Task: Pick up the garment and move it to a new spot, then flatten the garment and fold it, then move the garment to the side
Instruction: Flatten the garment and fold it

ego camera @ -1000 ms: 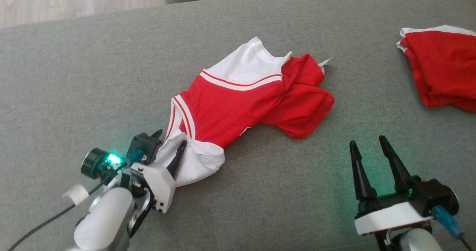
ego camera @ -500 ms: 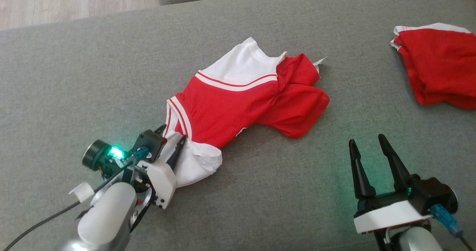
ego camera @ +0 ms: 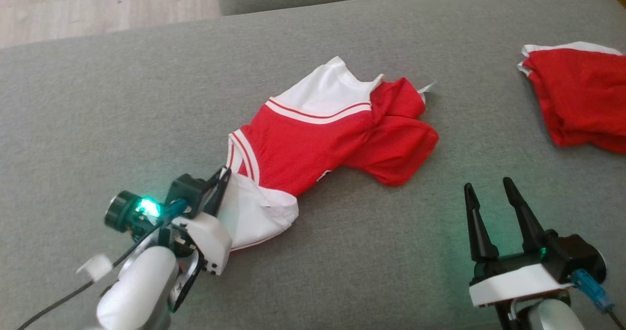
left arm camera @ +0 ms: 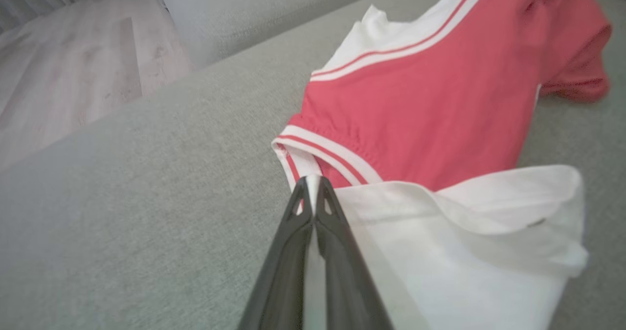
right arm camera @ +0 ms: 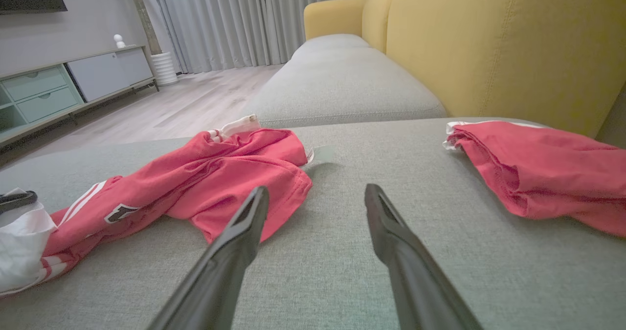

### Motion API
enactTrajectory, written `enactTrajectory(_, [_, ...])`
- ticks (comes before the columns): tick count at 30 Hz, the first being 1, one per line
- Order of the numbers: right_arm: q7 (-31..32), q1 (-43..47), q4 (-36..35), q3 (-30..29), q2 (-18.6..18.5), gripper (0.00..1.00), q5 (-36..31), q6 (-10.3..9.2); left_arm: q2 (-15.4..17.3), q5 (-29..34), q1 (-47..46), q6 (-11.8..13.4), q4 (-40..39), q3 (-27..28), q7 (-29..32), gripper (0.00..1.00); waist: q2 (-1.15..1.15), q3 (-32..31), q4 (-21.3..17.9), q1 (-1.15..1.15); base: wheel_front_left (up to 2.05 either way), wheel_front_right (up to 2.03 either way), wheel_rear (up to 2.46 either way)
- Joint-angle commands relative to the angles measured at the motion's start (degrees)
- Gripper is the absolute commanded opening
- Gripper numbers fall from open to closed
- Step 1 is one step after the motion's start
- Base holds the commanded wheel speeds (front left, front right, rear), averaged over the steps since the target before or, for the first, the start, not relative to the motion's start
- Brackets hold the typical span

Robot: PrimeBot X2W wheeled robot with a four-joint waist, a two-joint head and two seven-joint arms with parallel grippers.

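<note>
The garment (ego camera: 313, 144) is a red and white shirt lying crumpled across the middle of the grey cushion (ego camera: 122, 105). My left gripper (ego camera: 222, 176) is shut on the white edge at the garment's near-left end. In the left wrist view the garment (left arm camera: 415, 110) stretches away from the left gripper (left arm camera: 312, 183), whose fingers pinch a strip of white cloth between them. My right gripper (ego camera: 488, 188) stands open at the lower right, off the cloth, with nothing between its fingers. The right wrist view has the garment (right arm camera: 195, 183) ahead to the left of the open right gripper (right arm camera: 317, 193).
A second red garment (ego camera: 577, 100) lies at the cushion's right side, also (right arm camera: 533, 168) in the right wrist view. A yellow sofa back (right arm camera: 489, 41) rises behind it. Wooden floor (ego camera: 98, 2) lies beyond the cushion's far-left edge. Bare cushion surrounds the shirt.
My left gripper has gone from open to shut, pinching the garment's white edge. The right gripper has stayed open and still. The head camera shifted slightly.
</note>
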Motion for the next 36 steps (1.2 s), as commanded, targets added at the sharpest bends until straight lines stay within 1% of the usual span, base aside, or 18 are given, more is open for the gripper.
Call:
enactTrajectory(1, [0.02, -0.46, -1.33, 0.96, -0.15, 1.0, 0.62, 0.37, 2.28, -0.29, -1.24, 0.73, -2.73, 2.98, -1.22, 0.0, 0.0, -0.13, 0.55, 0.0, 0.0, 0.0, 0.0])
enactTrajectory(6, [0.02, -1.2, 2.82, 2.18, -0.79, 1.0, 3.5, 0.37, 5.52, -0.59, -0.02, 3.09, -9.4, 6.06, -4.2, 0.0, 0.0, 0.34, 2.88, 0.0, 0.0, 0.0, 0.0])
enactTrajectory(9, [0.02, -3.86, 5.95, 3.55, -2.19, 1.0, 6.39, 0.37, 7.34, -0.8, -0.11, 4.33, -12.87, 8.1, -5.43, 0.0, 0.0, 1.16, 4.18, 0.0, 0.0, 0.0, 0.0])
enactTrajectory(11, [0.02, -6.26, 7.76, 3.9, -3.0, 1.0, 9.7, 0.37, 8.33, -0.89, -0.4, 4.89, -14.37, 9.22, -6.15, 0.0, 0.0, 1.82, 4.84, 0.0, 0.0, 0.0, 0.0])
enactTrajectory(15, [0.02, -11.44, 12.47, 5.84, -5.51, 1.0, 19.5, 0.37, 8.77, -2.78, -1.56, 4.7, -15.49, 11.32, -7.52, 0.0, 0.0, 3.13, 5.91, 0.0, 0.0, 0.0, 0.0])
enactTrajectory(20, [0.44, -17.43, 17.14, 13.11, -10.57, 1.0, 33.15, 0.37, 9.14, -2.17, -3.51, 4.62, -14.37, 11.14, -7.85, 0.0, 0.0, 4.16, 6.56, 0.0, 0.0, 0.0, 0.0])
enactTrajectory(24, [0.38, -21.38, 19.76, 17.68, -13.7, 1.0, 39.67, 0.37, 9.02, -1.56, -4.66, 4.75, -13.64, 10.59, -7.91, 0.0, 0.0, 4.79, 6.92, 0.0, 0.0, 0.0, 0.0])
enactTrajectory(29, [1.01, -24.33, 22.07, 23.18, -15.2, 1.0, 47.14, 0.37, 9.0, -1.3, -5.54, 4.45, -12.8, 9.89, -7.79, 0.0, 0.0, 5.34, 7.44, 0.0, 0.0, 0.0, 0.0])
enactTrajectory(30, [1.08, -24.69, 22.33, 24.33, -15.55, 0.98, 48.24, 0.37, 9.03, -1.29, -5.69, 4.37, -12.63, 9.81, -7.82, 0.0, 0.0, 5.41, 7.55, 0.0, 0.0, 0.0, 0.0])
enactTrajectory(31, [1.07, -24.99, 22.52, 25.43, -15.91, 0.85, 49.22, 0.37, 9.06, -1.29, -5.84, 4.32, -12.45, 9.74, -7.86, 0.0, 0.0, 5.47, 7.64, 0.0, 0.0, 0.0, 0.0])
enactTrajectory(32, [1.0, -25.31, 22.61, 26.48, -16.34, 0.67, 49.98, 0.37, 9.08, -1.26, -5.98, 4.31, -12.28, 9.67, -7.86, 0.0, 0.0, 5.54, 7.7, 0.0, 0.0, 0.0, 0.0])
enactTrajectory(33, [0.87, -25.6, 22.72, 27.29, -16.74, 0.37, 50.66, 0.37, 9.09, -1.26, -6.09, 4.31, -12.14, 9.6, -7.84, 0.0, 0.0, 5.58, 7.73, 0.0, 0.0, 0.0, 0.0])
enactTrajectory(34, [0.73, -25.83, 22.8, 27.94, -17.05, 0.1, 51.35, 0.37, 9.09, -1.26, -6.18, 4.33, -12.01, 9.54, -7.83, 0.0, 0.0, 5.59, 7.75, 0.0, 0.0, 0.0, 0.0])
enactTrajectory(35, [0.55, -26.07, 22.84, 28.46, -17.44, 0.0, 51.68, 0.37, 9.11, -1.26, -6.22, 4.36, -11.91, 9.48, -7.85, 0.0, 0.0, 5.57, 7.74, 0.0, 0.0, 0.0, 0.0])
enactTrajectory(36, [0.39, -26.22, 22.88, 28.79, -17.76, 0.0, 51.96, 0.37, 9.15, -1.27, -6.26, 4.39, -11.79, 9.46, -7.9, 0.0, 0.0, 5.52, 7.72, 0.0, 0.0, 0.0, 0.0])
